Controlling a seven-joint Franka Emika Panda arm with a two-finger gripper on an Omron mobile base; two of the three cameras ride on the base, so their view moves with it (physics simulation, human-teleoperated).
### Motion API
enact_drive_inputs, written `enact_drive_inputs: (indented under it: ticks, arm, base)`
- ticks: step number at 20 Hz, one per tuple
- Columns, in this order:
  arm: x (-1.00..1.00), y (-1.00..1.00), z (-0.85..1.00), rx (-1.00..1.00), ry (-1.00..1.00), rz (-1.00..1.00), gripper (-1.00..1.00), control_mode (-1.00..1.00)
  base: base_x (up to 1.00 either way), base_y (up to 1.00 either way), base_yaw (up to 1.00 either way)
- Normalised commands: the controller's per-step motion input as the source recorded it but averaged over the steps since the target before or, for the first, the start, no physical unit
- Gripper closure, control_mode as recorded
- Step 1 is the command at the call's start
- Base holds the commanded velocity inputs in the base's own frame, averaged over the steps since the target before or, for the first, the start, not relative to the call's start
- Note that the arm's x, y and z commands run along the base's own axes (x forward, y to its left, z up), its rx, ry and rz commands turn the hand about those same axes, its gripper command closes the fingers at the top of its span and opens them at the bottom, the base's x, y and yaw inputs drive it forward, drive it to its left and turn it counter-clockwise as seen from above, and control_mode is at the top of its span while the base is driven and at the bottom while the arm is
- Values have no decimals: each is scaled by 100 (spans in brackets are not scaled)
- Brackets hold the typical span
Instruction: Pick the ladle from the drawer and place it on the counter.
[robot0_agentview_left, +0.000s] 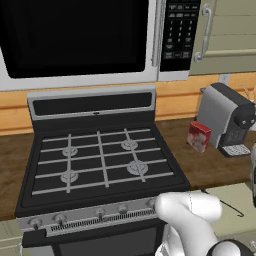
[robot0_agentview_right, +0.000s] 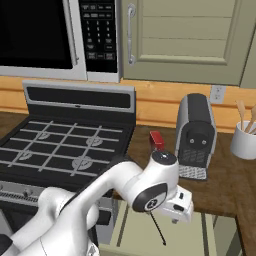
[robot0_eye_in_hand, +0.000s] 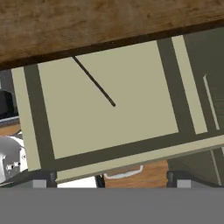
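Dark wood-grain counter (robot0_agentview_right: 220, 185) runs beside the black stove (robot0_agentview_left: 100, 160), carrying a coffee machine (robot0_agentview_right: 196, 132) and a small red box (robot0_agentview_left: 199, 136), and just below its edge the pale drawer (robot0_eye_in_hand: 109, 109) stands pulled out so that we can reach straight down into it. Our gripper (robot0_eye_in_hand: 109, 179) hangs above the drawer with its jaws spread wide and empty, which suits a descent onto the ladle (robot0_eye_in_hand: 94, 82). In the hand view we see its thin dark handle lying on the drawer floor, slanting from the middle toward eleven o'clock, where it passes under the counter's edge, so we judge the handle the part to pinch.
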Motion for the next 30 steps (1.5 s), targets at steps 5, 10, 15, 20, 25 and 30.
enact_drive_inputs:
  ticks: [5, 10, 15, 20, 25, 30]
  arm:
    - [-12, -31, -31, 0, 16, 0, -100, -100]
    - [0, 0, -62, 0, 5, 0, -100, -100]
    - [-23, 0, -78, 0, 0, 0, -100, -100]
    - [-32, -2, -40, 0, 0, 0, -100, -100]
    - [-8, 0, -16, 0, 0, 0, -100, -100]
    - [31, 0, -2, 0, 0, 0, -100, -100]
  base:
    - [0, 0, 0]
    - [0, 0, 0]
    - [0, 0, 0]
    - [0, 0, 0]
    - [0, 0, 0]
    - [0, 0, 0]
